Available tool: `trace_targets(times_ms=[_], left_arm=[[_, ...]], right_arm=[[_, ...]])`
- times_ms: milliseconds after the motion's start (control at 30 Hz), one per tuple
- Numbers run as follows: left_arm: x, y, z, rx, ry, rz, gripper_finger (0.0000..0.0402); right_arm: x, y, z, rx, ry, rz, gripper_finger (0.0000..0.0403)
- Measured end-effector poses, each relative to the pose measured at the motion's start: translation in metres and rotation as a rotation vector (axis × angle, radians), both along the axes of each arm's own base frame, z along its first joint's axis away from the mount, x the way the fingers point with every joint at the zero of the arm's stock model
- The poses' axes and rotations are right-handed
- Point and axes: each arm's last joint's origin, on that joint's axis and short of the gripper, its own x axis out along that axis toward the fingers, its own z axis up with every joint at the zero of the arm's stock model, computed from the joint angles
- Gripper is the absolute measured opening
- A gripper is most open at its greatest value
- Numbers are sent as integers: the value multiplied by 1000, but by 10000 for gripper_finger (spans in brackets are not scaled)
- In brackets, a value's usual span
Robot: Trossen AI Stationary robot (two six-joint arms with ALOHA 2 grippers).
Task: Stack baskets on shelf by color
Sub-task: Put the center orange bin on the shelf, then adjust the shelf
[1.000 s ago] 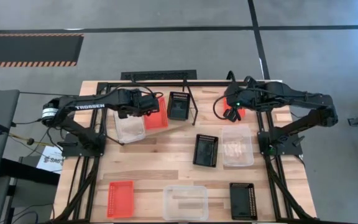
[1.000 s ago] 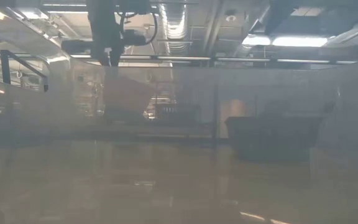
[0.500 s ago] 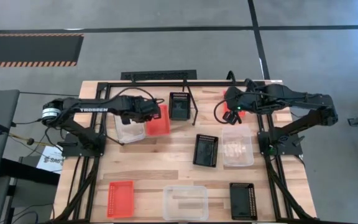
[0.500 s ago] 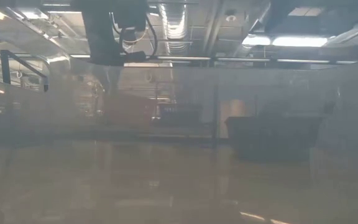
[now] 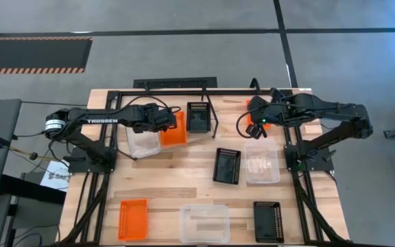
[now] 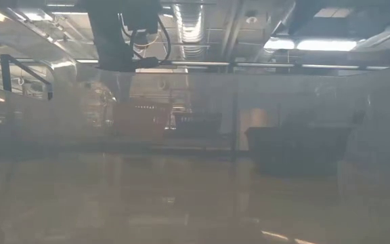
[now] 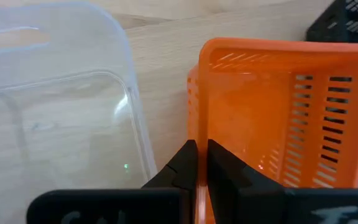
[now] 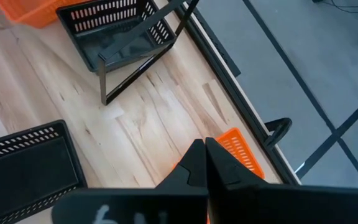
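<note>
My left gripper (image 5: 164, 123) is shut on an orange basket (image 5: 173, 128) at the table's far left. A clear basket (image 5: 143, 140) lies right beside it on the tabletop. A black basket (image 5: 197, 116) stands inside the shelf's black wire frame (image 5: 208, 103). My right gripper (image 5: 258, 125) hangs at the far right, shut and empty above another orange basket (image 8: 244, 152); only a corner of that basket shows past the fingers. My left gripper pinches the orange basket's long side wall (image 7: 197, 134) at its rim, one finger inside the basket and one outside. The fingers slant down from the table's left. The basket is tipped, its open side turned toward the gripper. Whether it touches the table I cannot tell. My right gripper is shut on nothing, high above the other orange basket. It slants downward, and the basket rests on the table well below it.
A black basket (image 5: 227, 165) and a clear basket (image 5: 261, 163) lie mid-table on the right. Along the near edge lie an orange (image 5: 132, 218), a clear (image 5: 204, 223) and a black basket (image 5: 268, 221). Bare wood shows mid-table on the left.
My left gripper has sunk toward the table with the orange basket, which now hangs lower beside the clear basket.
</note>
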Motion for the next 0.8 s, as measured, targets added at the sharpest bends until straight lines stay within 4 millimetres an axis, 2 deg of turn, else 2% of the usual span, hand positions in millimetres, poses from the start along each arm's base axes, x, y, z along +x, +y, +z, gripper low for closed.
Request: trace_targets(times_ms=[367,467,600,800], left_arm=[[1,9,1,28,15,-88,88],[3,12,9,-1,4,-164,107],[8,16,35,30,-19,-231,117],[12,8,103,135,-63,-342,118]], right_arm=[[0,0,0,0,-1,-1,2],[0,0,0,0,-1,-1,2],[1,-1,1,0,-14,-3,8],[10,-5,1,-5,-52,8,24]])
